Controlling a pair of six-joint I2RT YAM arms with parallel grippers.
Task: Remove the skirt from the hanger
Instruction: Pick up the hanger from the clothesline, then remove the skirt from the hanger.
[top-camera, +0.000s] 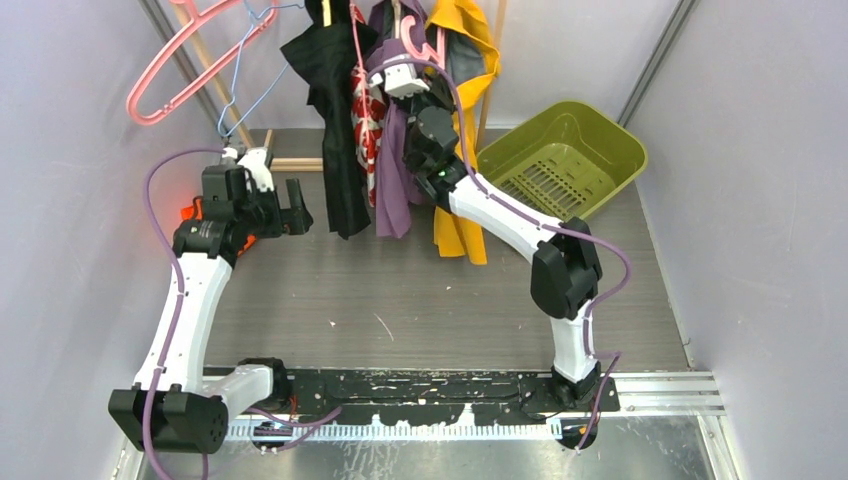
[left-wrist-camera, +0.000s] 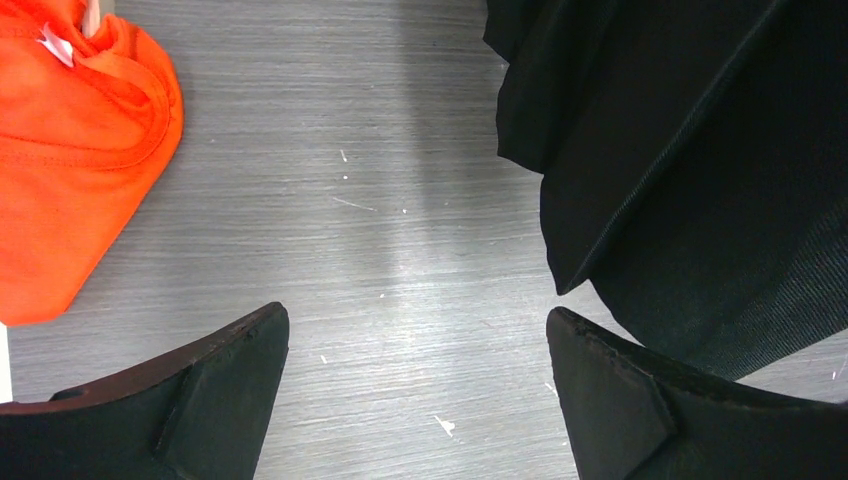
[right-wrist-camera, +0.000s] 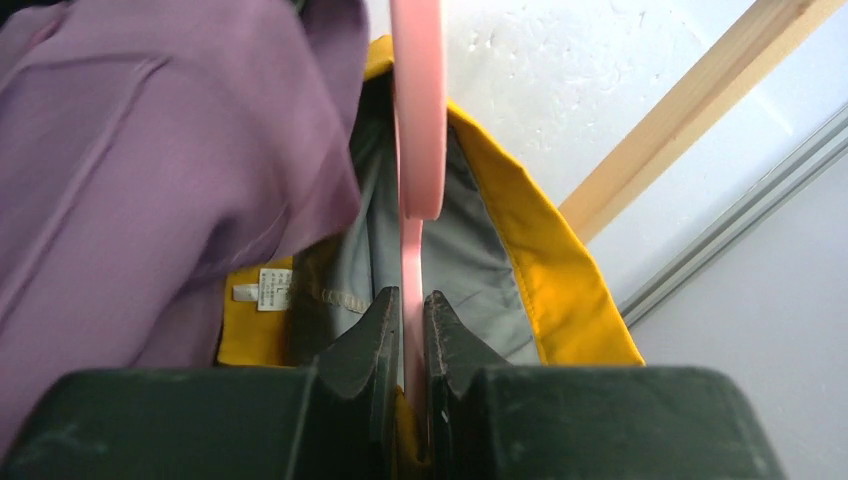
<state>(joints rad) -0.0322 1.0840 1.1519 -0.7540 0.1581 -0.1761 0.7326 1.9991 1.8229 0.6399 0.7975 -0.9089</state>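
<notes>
Pink plastic was what my right claw (right-wrist-camera: 411, 330) held: the thin pink plastic hanger (right-wrist-camera: 418, 120), pinched on its flat bar with the jaws drawn together on it. On that hanger hung the yellow skirt with the grey lining (right-wrist-camera: 560, 290), up at the far edge of the grey wood-grain table (left-wrist-camera: 400, 200), its waistband folded around the bar just past my fingertips. I judged the grip was there to take the hanger, with the skirt on it, off the wooden rack pole (right-wrist-camera: 700, 110). A purple hanging garment (right-wrist-camera: 150, 150) crowded the skirt on the side toward the left edge and hid part of it.

My left claw (left-wrist-camera: 415, 315) was spread wide with nothing in it, well above the table toward the left edge. A black hanging garment (left-wrist-camera: 700, 150) hung just beside one finger; whether they touched I could not tell. A crumpled orange cloth (left-wrist-camera: 70, 150) lay by the left edge. The skirt seemed wholly on the hanger, so the task looked barely begun. An olive-green slotted plastic basket (top-camera: 565, 160) sat at the far right corner, likely meant to receive it.
</notes>
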